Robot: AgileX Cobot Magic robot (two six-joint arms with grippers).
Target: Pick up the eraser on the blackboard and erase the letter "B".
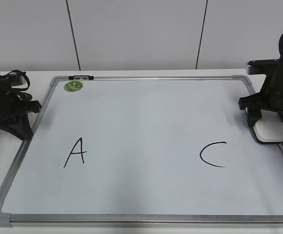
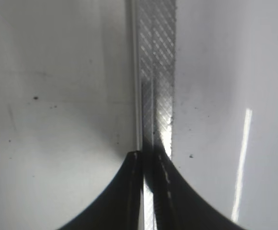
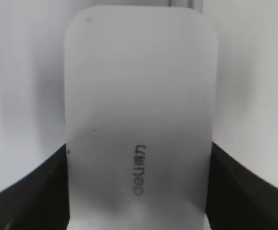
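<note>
The blackboard (image 1: pixel 146 122) is a white dry-erase board with a grey frame lying flat on the table. It bears a black "A" (image 1: pixel 75 152) on the left and a black "C" (image 1: pixel 212 155) on the right. No letter "B" shows between them. The white eraser (image 1: pixel 271 131) rests at the board's right edge, and in the right wrist view (image 3: pixel 139 96) its top bears a small grey marking. My right gripper (image 1: pixel 264 123) (image 3: pixel 139 145) is shut on the eraser, one jaw on each long side. My left gripper (image 1: pixel 23 132) (image 2: pixel 150 155) is shut and empty over the board's left frame.
A round green sticker (image 1: pixel 73 86) and a black clip (image 1: pixel 80 77) sit at the board's far left corner. The ribbed grey frame rail (image 2: pixel 158 72) runs straight ahead of my left jaws. A white wall with dark seams stands behind the table.
</note>
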